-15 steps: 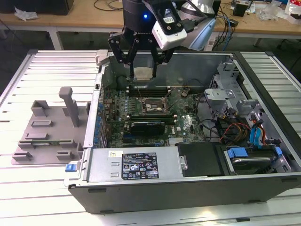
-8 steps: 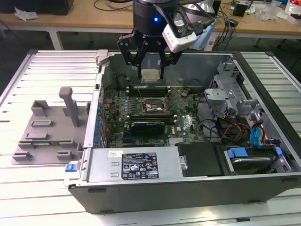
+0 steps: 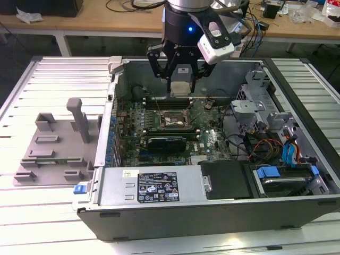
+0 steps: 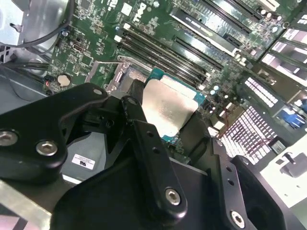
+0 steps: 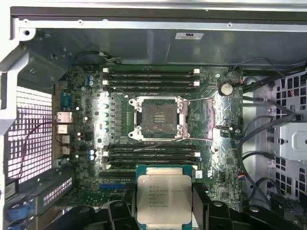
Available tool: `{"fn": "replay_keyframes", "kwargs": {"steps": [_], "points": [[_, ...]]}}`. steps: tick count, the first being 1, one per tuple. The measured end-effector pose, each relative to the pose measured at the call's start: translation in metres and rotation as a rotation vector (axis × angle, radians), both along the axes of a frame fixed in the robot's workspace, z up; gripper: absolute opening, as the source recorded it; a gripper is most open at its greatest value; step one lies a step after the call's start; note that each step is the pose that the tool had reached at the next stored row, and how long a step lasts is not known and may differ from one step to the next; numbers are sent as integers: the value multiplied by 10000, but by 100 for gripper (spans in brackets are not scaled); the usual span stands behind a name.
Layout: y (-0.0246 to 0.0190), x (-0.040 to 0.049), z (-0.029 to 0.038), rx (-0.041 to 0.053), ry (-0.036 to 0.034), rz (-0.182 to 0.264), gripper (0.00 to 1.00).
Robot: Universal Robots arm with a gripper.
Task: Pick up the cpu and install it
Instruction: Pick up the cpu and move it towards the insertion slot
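Cpu (image 5: 164,199) hangs gripped between the closed fingers (image 5: 202,203), metal top up, over the motherboard (image 3: 212,141). In the exterior view, a grey fixture (image 3: 53,149) lies near the worktop's (image 3: 32,223) left edge. The open computer case (image 3: 159,212) stands mid-worktop. Its open socket (image 5: 159,119) lies apart from the cpu.

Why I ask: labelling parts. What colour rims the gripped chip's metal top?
Teal-green on the square silver-topped cpu, clearest in the second wrist view.
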State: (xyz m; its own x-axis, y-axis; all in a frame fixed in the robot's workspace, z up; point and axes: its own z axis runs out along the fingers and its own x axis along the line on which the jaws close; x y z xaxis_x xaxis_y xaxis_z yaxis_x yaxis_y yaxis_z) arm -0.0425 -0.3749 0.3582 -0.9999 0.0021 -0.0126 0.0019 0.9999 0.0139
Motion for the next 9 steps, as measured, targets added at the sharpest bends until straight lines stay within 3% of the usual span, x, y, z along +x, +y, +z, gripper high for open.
{"fn": "replay_keyframes", "kwargs": {"steps": [3,9], "points": [[77,0,-104,1,0,1,55],[112,1,-184,0,0,2,55]]}}
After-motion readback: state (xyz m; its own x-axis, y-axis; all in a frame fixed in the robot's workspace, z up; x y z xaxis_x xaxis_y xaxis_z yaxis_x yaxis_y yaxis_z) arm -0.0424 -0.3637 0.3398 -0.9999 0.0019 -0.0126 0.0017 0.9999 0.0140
